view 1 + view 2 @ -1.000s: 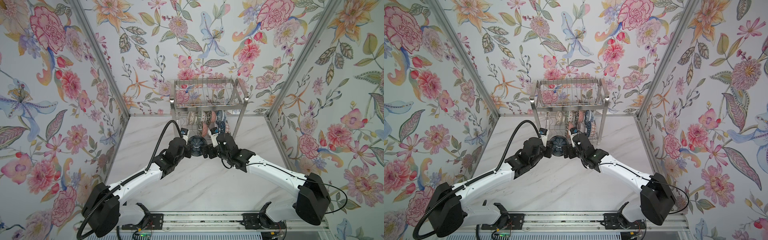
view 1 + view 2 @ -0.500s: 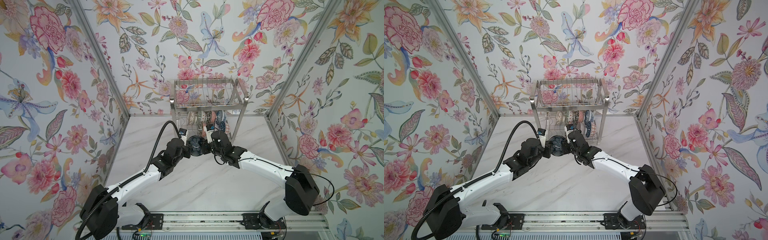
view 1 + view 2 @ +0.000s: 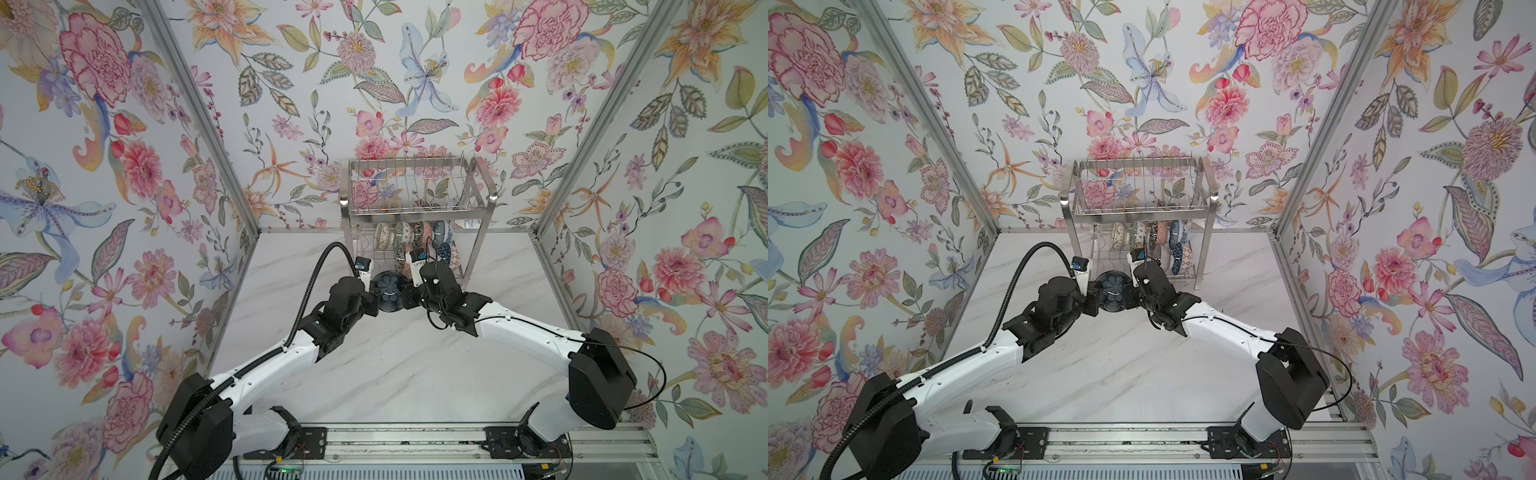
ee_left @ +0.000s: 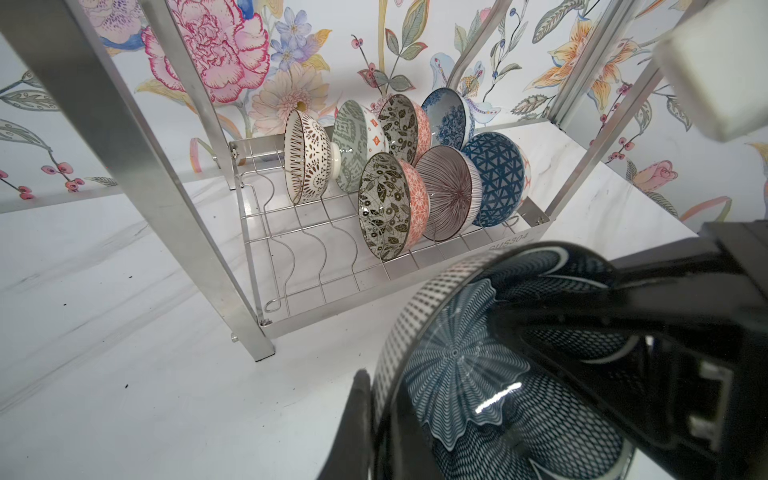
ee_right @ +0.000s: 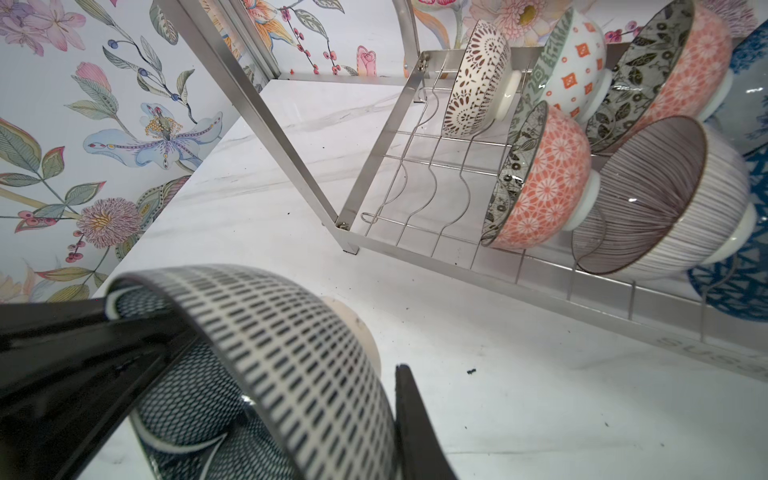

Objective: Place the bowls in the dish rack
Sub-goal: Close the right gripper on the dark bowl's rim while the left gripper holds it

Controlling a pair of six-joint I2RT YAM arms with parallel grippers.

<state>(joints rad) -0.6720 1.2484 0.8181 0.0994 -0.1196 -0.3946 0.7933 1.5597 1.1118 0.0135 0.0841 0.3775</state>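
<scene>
A dark blue bowl [image 3: 390,291] [image 3: 1112,293] with a net pattern inside hangs on edge well above the table, in front of the dish rack [image 3: 415,212] [image 3: 1138,212]. My left gripper [image 3: 376,297] [image 4: 378,415] is shut on its left rim, outer finger [image 4: 357,415] flat against the dashed outer wall. My right gripper [image 3: 405,296] [image 5: 386,415] is shut on the opposite rim, one finger [image 5: 415,424] outside the wall, the inner one hidden. Several patterned bowls [image 4: 390,203] stand on edge on the right part of the rack's lower shelf [image 4: 311,266].
The rack's near left leg [image 4: 166,187] stands close beside the held bowl. Wavy wires on the left of the lower shelf [image 5: 415,199] hold nothing. The upper shelf [image 3: 411,191] shows only upright prongs. Flowered walls close in three sides of the marble table [image 3: 395,365].
The right gripper, open beside the bowl a second ago, has moved in and closed on its right rim. The left gripper stays at the left rim; the bowl has barely moved.
</scene>
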